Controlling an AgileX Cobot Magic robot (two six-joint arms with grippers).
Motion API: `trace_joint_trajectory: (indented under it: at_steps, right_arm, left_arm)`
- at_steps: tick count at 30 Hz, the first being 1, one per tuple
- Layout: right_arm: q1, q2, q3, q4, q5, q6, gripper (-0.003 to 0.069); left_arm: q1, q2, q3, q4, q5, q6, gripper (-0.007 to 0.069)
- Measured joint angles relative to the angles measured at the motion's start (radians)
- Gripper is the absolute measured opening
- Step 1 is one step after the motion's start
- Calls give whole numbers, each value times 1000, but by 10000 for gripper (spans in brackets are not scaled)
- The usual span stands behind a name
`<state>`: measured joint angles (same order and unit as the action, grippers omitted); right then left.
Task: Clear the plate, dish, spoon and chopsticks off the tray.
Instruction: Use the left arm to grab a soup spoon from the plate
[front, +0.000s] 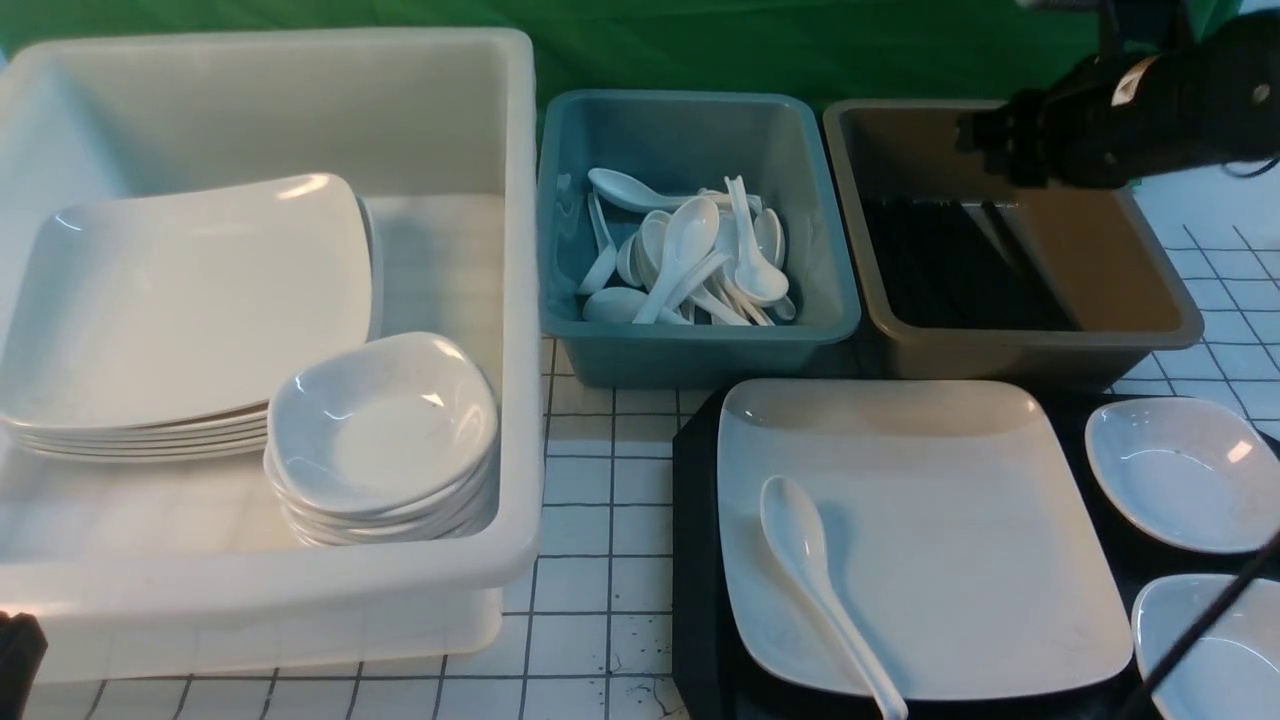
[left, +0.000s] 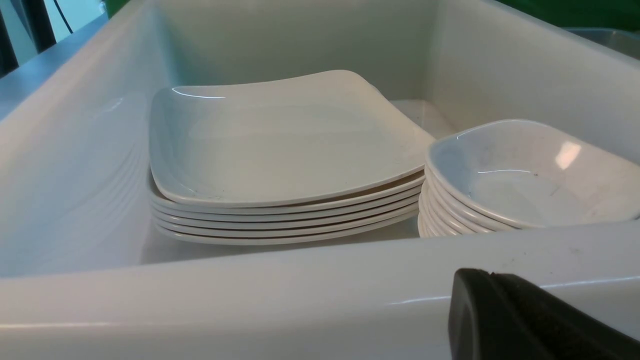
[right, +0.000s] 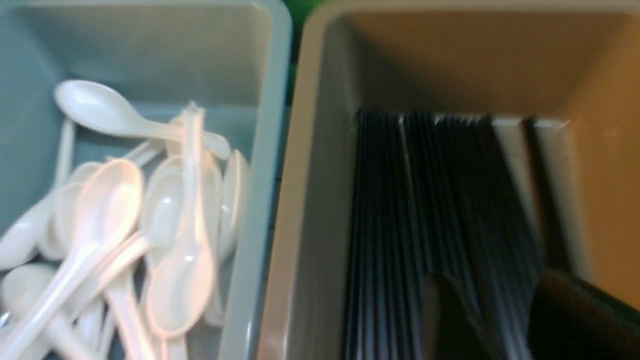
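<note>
The large white square plate (front: 930, 520) sits on the black tray (front: 695, 560) with the white spoon (front: 815, 585) lying on its near left part. A small white dish (front: 1180, 470) rests on the tray's right side, and another dish (front: 1210, 650) sits nearer me. My right gripper (front: 985, 140) (right: 495, 285) hovers over the brown tub (front: 1030, 350), jaws apart and nothing between them. Black chopsticks (right: 425, 210) lie in a row in that tub below it. My left gripper (left: 475, 275) is shut and empty, low outside the white tub's near wall.
A big white tub (front: 520, 300) on the left holds a stack of square plates (front: 180, 310) and a stack of small dishes (front: 385, 430). A teal tub (front: 700, 350) in the middle holds several white spoons (front: 690, 260). White gridded tabletop (front: 600, 520) lies between the tubs and the tray.
</note>
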<state>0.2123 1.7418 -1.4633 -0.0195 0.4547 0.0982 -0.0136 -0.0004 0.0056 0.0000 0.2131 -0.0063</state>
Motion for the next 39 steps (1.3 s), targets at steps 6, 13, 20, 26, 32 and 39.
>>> trace_joint_trajectory:
  at_steps: [6,13,20,26,32,39]
  right_arm:
    - [-1,-188,0,0,230,-32,124]
    - [-1,-341,0,0,470,-46,43]
    - [-1,-434,53,0,662,-116,36]
    - [-1,-574,178,0,694,-128,31]
    - [-1,-785,352,0,695,-127,31]
    - [-1,-1109,555,0,630,-98,31]
  left_arm:
    - [0,0,0,5,0,-1,21]
    - [0,0,0,5,0,-1,21]
    - [0,0,0,5,0,-1,21]
    - [0,0,0,5,0,-1,21]
    - [0,0,0,5,0,0,21]
    - [0,0,0,5,0,0,21]
